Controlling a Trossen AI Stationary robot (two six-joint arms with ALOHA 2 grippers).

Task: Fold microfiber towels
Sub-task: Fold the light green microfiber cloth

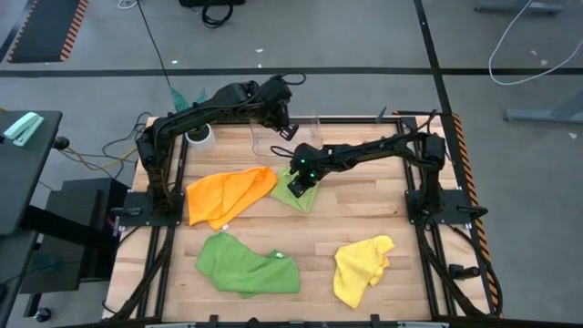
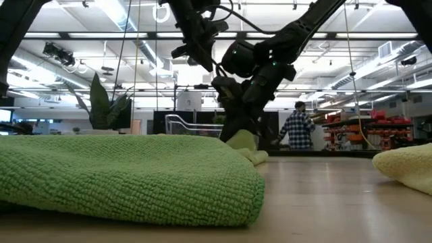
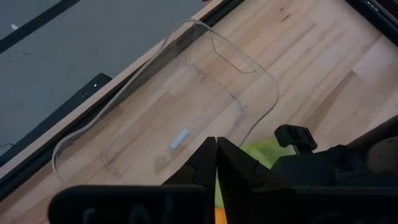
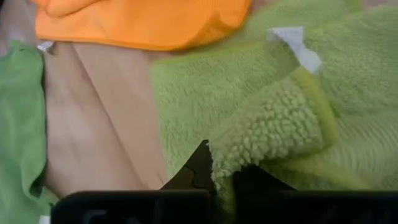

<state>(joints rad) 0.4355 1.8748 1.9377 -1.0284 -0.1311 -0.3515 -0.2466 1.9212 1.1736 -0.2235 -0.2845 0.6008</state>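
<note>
The light lime green towel (image 1: 305, 193) lies crumpled at the table's middle, one edge tucked under the orange towel (image 1: 228, 196). My right gripper (image 1: 299, 185) reaches in from the right and is down on it, shut on a turned-over part. The darker green towel (image 1: 246, 264) and the yellow towel (image 1: 363, 269) lie bunched near the front edge. My left gripper (image 3: 216, 144) hangs shut and empty above the clear bin (image 3: 186, 106) at the far middle. My right gripper (image 4: 222, 174) pinches a turned-over flap of the lime green towel (image 4: 249, 149) between its two fingers, the fluffy fold running down into the gap. The fingers slant down from the table's far right. The flap lies doubled over the towel, which rests on the table.
A plant in a white pot (image 1: 196, 132) stands at the far left corner. Bare wood (image 1: 383, 210) lies between the lime and yellow towels. In the low view the darker green towel (image 2: 121, 175) fills the foreground, and a person in a plaid shirt (image 2: 295, 128) stands in the room behind.
</note>
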